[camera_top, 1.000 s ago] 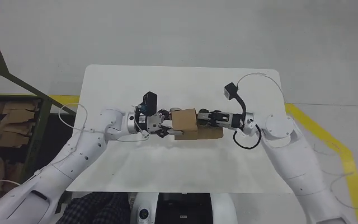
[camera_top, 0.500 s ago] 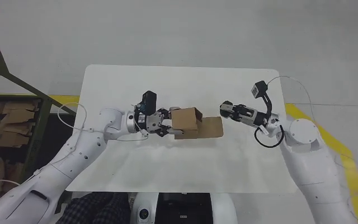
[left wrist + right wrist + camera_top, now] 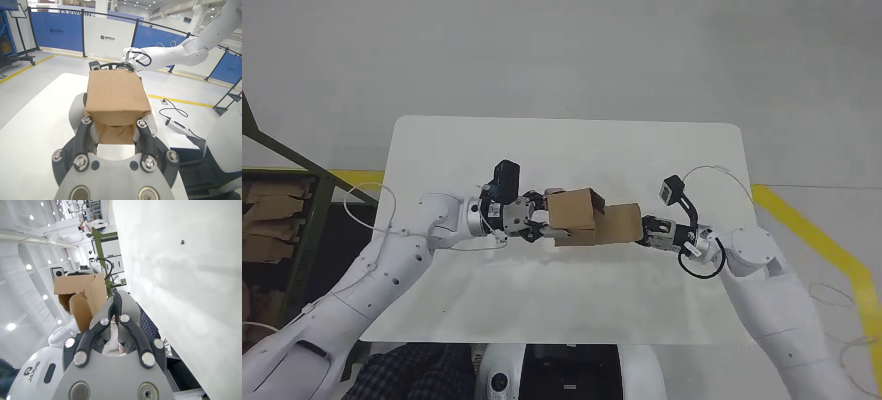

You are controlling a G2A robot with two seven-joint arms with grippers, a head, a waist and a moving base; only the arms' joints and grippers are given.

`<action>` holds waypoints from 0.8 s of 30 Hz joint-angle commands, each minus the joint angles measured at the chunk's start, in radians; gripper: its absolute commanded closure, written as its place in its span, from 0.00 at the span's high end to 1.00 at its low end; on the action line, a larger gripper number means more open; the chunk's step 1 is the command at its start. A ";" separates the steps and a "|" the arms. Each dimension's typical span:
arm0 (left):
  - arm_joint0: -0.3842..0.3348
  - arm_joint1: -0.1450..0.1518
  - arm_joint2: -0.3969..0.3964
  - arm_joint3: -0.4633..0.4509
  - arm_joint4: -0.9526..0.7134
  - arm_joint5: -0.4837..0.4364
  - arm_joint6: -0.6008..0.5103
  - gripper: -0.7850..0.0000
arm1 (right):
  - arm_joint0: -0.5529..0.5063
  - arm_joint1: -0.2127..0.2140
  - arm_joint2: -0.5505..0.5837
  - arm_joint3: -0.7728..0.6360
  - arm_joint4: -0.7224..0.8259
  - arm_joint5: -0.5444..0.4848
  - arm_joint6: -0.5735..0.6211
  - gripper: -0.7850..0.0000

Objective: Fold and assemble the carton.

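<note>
1. The carton (image 3: 572,214) is up as a squared tube, not a flat blank. It hangs between the two end effectors, above the worktop (image 3: 442,150). It is well clear of the worktop.
2. The left end effector (image 3: 115,130) is clamped on the carton's near end, with a finger on either side of the mouth. That mouth is right in front of it, with a flap folded down across it, and you can see inside only through the gap beneath.
3. At the far end, a long flap (image 3: 620,224) juts out from the carton toward the right end effector (image 3: 647,232). It lies roughly flat and has not been turned in.
4. The right end effector has its fingers drawn almost together, just a narrow slit between them, and its tip is at the flap's outer edge. In the right wrist view the flap lies against the outside of one finger. As far as I can judge, it is not pinched between them.
5. Progress: the body is formed, and I'd call that the part done. Neither end is fully closed yet. The far flap has to fold across its opening, and the near mouth still has a gap beneath its flap.
6. My read is that the flap fold is the step in hand, with the right end effector placed to push it while the left end effector braces the carton.
</note>
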 commanded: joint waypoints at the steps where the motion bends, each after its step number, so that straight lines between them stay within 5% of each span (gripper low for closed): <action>1: -0.003 -0.003 0.003 0.008 -0.001 0.000 -0.008 0.43 | 0.014 -0.004 -0.012 0.009 0.024 -0.015 0.018 0.00; 22: -0.039 -0.038 0.041 0.068 0.005 0.000 -0.087 0.43 | 0.060 0.000 -0.019 -0.025 -0.016 -0.018 0.042 0.00; 24: -0.039 -0.039 0.042 0.071 0.006 0.000 -0.092 0.43 | 0.054 0.004 -0.007 -0.034 -0.021 -0.015 0.042 0.05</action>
